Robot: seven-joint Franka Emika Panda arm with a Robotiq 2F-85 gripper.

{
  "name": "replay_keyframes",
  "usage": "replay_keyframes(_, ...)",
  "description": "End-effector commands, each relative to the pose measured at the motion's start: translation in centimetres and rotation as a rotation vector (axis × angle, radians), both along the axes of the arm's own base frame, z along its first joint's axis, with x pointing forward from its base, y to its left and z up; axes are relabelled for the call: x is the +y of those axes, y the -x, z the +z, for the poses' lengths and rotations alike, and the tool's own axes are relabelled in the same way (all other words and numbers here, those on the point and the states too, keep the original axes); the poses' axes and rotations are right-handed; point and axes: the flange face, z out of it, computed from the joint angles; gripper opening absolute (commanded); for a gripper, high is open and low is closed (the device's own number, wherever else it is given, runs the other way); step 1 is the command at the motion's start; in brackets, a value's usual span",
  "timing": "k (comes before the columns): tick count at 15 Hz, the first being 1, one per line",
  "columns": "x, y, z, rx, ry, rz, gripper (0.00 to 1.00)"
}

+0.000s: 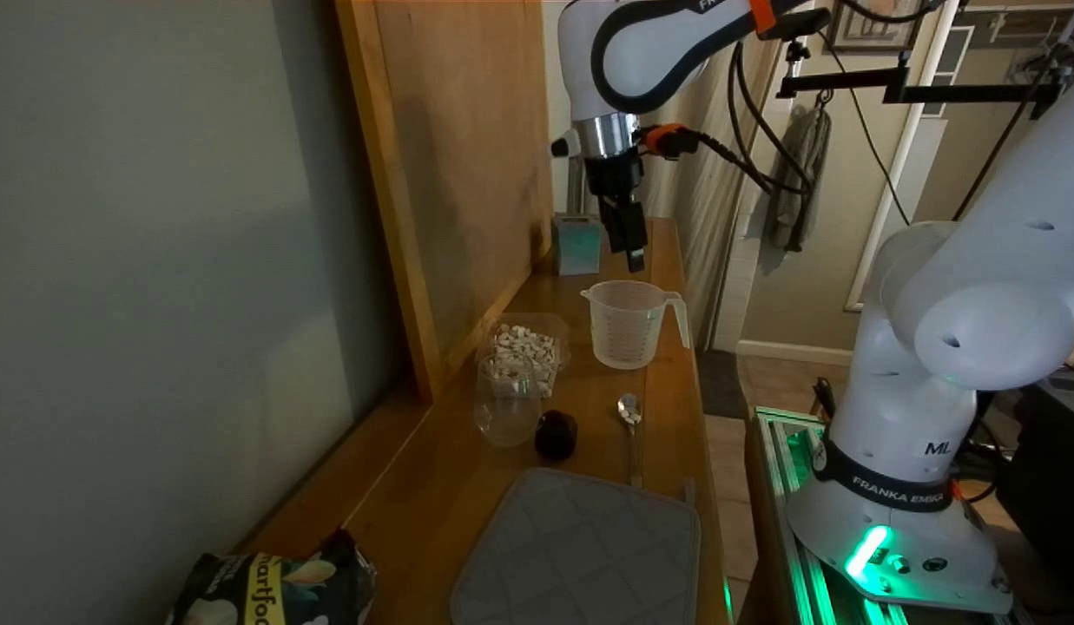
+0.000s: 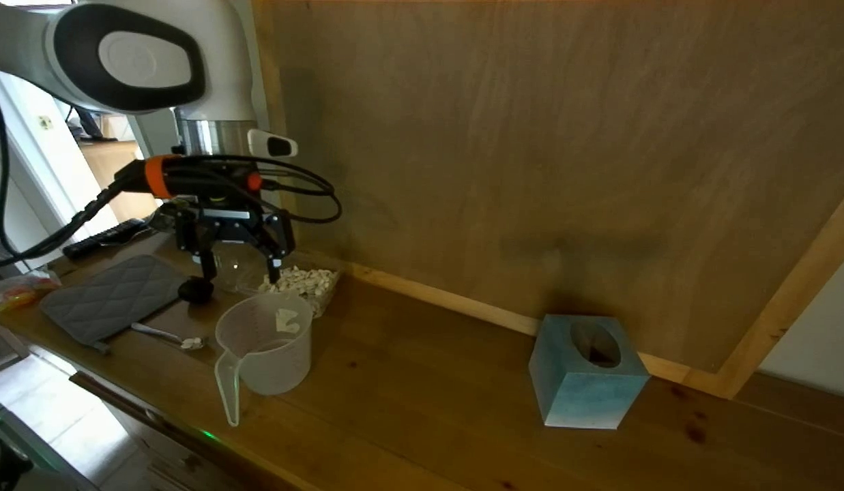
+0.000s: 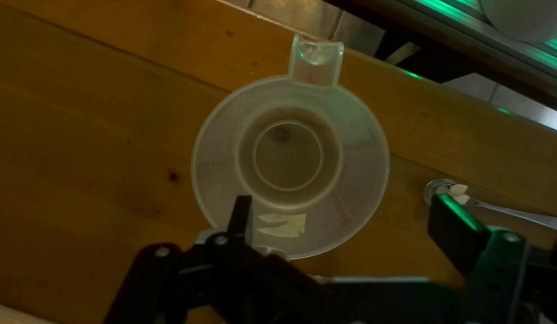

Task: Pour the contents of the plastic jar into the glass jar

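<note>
Two black fingers (image 3: 456,236) of mine stand wide apart, pointing down, above the wooden surface (image 2: 408,423) and close to the plastic jug (image 1: 625,330). In the wrist view I look down through the jug's wide mouth to its round base, and one finger overlaps the rim on my screen; in an exterior view I see a gap between fingertips and rim. The jug stands upright on the surface, its handle turned toward the edge nearest the robot base (image 1: 919,529). I can make out measuring marks and a pale patch on its side. Nearer the grey mat (image 1: 580,547) stands the clear glass (image 1: 508,408), just beside a small black rounded thing (image 1: 555,435); I cannot tell whether those two touch. Next to the glass, by the wooden panel (image 1: 471,156), sits a clear tray (image 1: 545,321) of white pieces (image 1: 530,347). A spoon (image 1: 633,434) lies between the jug and the mat, with a few white pieces in its bowl. Past the mat I have a dark printed bag (image 1: 272,586) near the grey wall (image 1: 154,260), only partly in view. In the other direction along the surface, a blue tissue box (image 2: 589,372) sits near the panel, well apart from the jug.
</note>
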Motion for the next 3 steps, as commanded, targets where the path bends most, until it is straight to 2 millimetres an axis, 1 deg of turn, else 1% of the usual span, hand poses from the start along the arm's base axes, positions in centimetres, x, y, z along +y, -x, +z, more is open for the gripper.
replay_keyframes(1, -0.07, -0.03, 0.04, 0.002, -0.001, -0.001, 1.0)
replay_keyframes(3, -0.16, -0.1, -0.21, 0.008, -0.003, -0.003, 1.0)
